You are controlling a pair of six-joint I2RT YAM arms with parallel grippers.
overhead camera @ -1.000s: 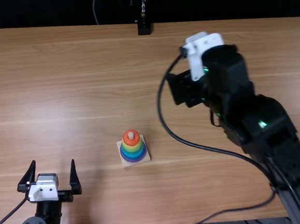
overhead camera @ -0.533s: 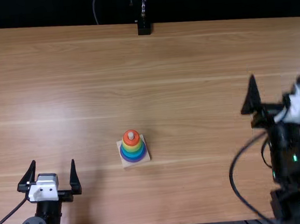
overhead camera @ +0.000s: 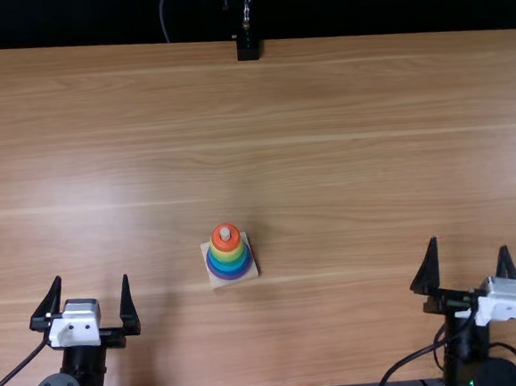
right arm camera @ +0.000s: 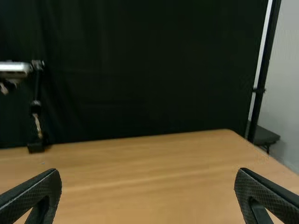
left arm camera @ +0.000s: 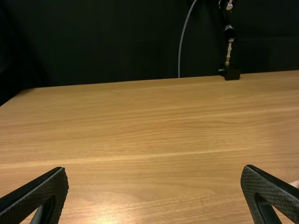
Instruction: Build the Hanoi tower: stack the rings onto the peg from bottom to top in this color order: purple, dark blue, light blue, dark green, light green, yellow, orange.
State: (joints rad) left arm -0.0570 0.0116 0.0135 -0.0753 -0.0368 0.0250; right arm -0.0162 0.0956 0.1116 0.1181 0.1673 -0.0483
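My left gripper stands open at the table's near left in the top view, nothing between its fingers; the left wrist view has the same gripper spread wide. Far to the right, near the front edge, my right gripper is open and holds nothing; its fingers are apart around bare wood in the right wrist view, where the gripper shows too. Between the two arms a ring stack rises on a pale square base: orange on top, then yellow, green, and blue tones down to dark blue-purple. The peg tip pokes through the orange ring.
The wooden table spreads between and beyond the arms. At its far edge a camera stand is clamped, with a dark curtain behind. A black cable curves beside the right arm.
The right arm has swung back from over the table's right half to the near right, its gripper now pointing away from the front edge. The left arm and the stack have kept still.
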